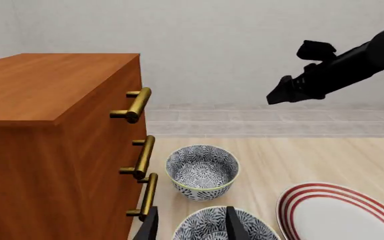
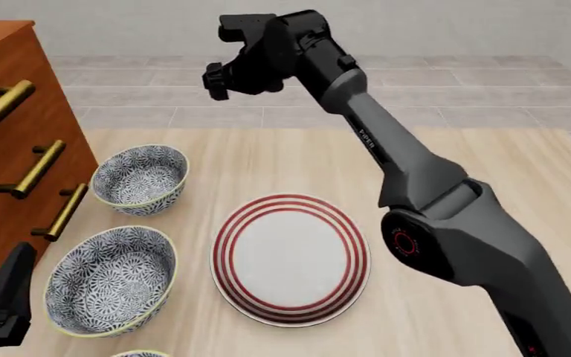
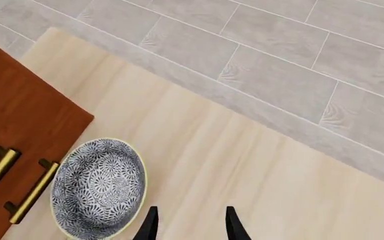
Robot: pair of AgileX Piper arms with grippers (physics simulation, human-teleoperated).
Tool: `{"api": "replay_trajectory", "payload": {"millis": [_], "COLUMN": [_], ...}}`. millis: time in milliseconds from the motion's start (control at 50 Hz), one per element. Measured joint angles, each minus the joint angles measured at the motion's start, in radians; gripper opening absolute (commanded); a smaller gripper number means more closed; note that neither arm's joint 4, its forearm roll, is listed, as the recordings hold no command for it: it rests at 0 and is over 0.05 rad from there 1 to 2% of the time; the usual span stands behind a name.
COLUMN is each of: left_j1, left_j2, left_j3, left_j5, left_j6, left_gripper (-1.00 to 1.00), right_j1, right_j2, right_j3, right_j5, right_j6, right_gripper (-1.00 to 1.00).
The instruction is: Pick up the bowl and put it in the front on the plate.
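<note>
Your right claw (image 2: 228, 63) hangs high, fingers spread and empty — the bowl (image 2: 140, 177) sits below and to its left on the worktop (image 2: 464, 163), beside the drawers (image 2: 8, 149), behind the plate (image 2: 291, 258). Left claw (image 1: 190, 222): spread too.

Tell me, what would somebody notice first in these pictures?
Probably the big right arm stretching high over the table, its open gripper hanging in the air past the dishes. Next comes the plate with red rings in the middle of the table, with two blue-and-white flowery bowls to its left: the deep bowl farther back and a wider bowl nearer. A wooden drawer cabinet with gold handles stands at the left edge.
</note>
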State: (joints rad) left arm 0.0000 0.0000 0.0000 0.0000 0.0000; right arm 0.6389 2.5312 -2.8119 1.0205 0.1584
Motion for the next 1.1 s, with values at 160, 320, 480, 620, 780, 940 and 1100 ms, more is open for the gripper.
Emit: {"api": "replay_trajectory", "payload": {"millis": [160,320,480,620,780,940,1100], "left_j1": [0.0,0.0,0.0,0.0,0.0,0.0,0.0], "left_j2": [0.0,0.0,0.0,0.0,0.0,0.0,0.0], "left_j3": [0.0,0.0,0.0,0.0,0.0,0.0,0.0], "left_j5": [0.0,0.0,0.0,0.0,0.0,0.0,0.0], "left_j6": [0.0,0.0,0.0,0.0,0.0,0.0,0.0], "left_gripper": [1.0,1.0,1.0,1.0,1.0,1.0,1.0], "right_j1": [0.022,0.042,0.059,0.073,0.089,0.111,0.13], "right_j2": [0.024,0.045,0.064,0.076,0.091,0.11,0.129], "right_j3": [-0.01,-0.015,-0.016,-0.016,-0.017,-0.018,-0.018], "right_j5": [-0.002,-0.01,-0.022,-0.035,-0.058,-0.079,-0.098], "right_j6": [-0.006,-0.009,-0.007,-0.003,0.004,0.016,0.027], "right_gripper": [1.0,1.0,1.0,1.0,1.0,1.0,1.0]}}
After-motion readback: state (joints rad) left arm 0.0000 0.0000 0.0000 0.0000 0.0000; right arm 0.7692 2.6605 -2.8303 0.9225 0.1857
